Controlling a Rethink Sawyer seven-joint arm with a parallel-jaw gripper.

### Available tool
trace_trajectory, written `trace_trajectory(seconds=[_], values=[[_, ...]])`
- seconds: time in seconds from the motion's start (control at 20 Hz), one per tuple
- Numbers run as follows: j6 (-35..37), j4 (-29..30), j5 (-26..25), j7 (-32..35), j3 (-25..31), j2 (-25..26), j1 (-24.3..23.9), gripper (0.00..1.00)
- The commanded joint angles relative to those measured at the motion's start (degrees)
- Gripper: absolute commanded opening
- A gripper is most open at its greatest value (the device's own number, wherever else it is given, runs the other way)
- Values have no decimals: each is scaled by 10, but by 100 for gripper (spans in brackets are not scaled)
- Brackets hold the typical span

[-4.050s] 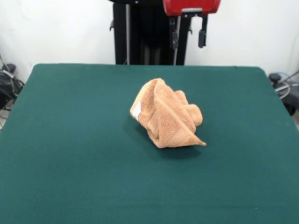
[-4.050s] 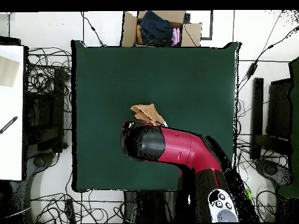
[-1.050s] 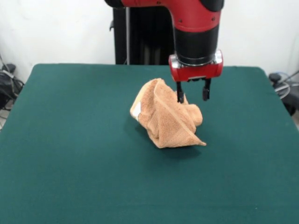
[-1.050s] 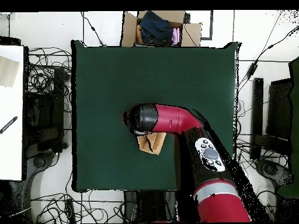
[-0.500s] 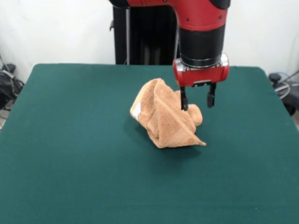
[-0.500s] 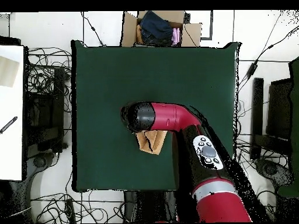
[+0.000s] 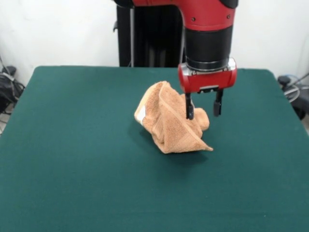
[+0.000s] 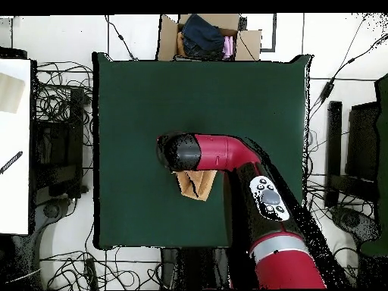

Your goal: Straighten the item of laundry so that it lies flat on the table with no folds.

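The light orange-tan towel (image 7: pixel 170 121) lies crumpled in a heap near the middle of the dark green table (image 7: pixel 72 145), with a small white tag on its left side. My gripper (image 7: pixel 203 112) hangs open just above the heap's right part; its left finger is in front of the cloth and its right finger is beside it. I cannot tell whether they touch the towel. In the overhead view the red arm covers most of the towel (image 8: pixel 196 184), and the gripper is hidden under the arm's head.
A cardboard box (image 8: pixel 208 36) with clothes stands beyond the table's far edge in the overhead view. Cables and equipment lie on the floor around the table. The robot's black pedestal (image 7: pixel 149 36) stands behind the table.
Since four seconds ago the arm has come down from the top edge over the towel. In the last half second the gripper has dropped slightly lower. The towel has not moved.
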Motion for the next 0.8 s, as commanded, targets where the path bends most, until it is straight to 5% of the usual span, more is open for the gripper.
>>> trace_trajectory(seconds=[0.05,0.8], values=[[-57,34,-48,24,26,11,-1,100],[-87,49,-60,43,19,29,-2,100]])
